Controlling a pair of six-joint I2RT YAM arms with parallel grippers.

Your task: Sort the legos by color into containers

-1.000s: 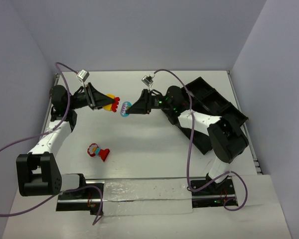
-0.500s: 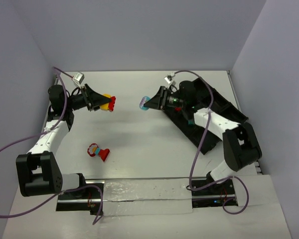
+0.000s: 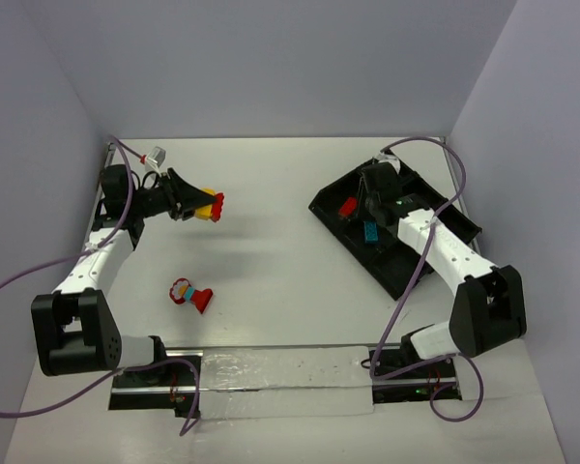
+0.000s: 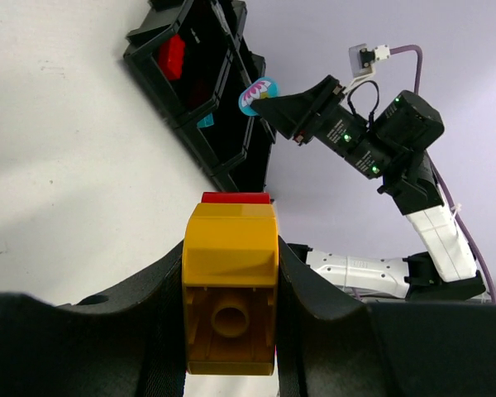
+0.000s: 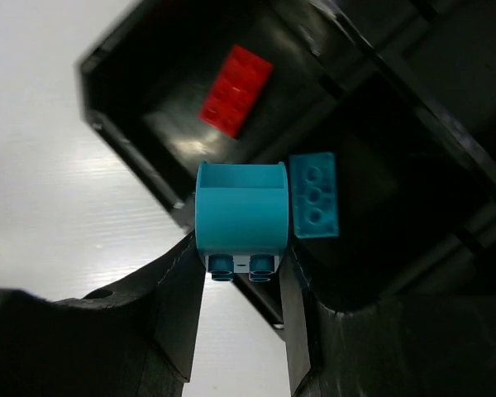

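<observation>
Grip firm on the left: the left hand (image 4: 231, 248) is clamped on a yellow brick (image 4: 230, 273) with a red brick (image 4: 236, 198) stuck on its far end, held above the bench (image 3: 271, 261) at the upper left of the overhead view. And the right hand (image 5: 240, 248) pinches a cyan brick (image 5: 240, 211) over the black tray (image 5: 161, 124), in line with the divider between two compartments. A second red brick (image 5: 236, 89) lies in the end compartment, a flat cyan brick (image 5: 313, 195) in the next. A multicoloured clump (image 3: 190, 294) sits on the bench at lower left, well apart from both hands.
</observation>
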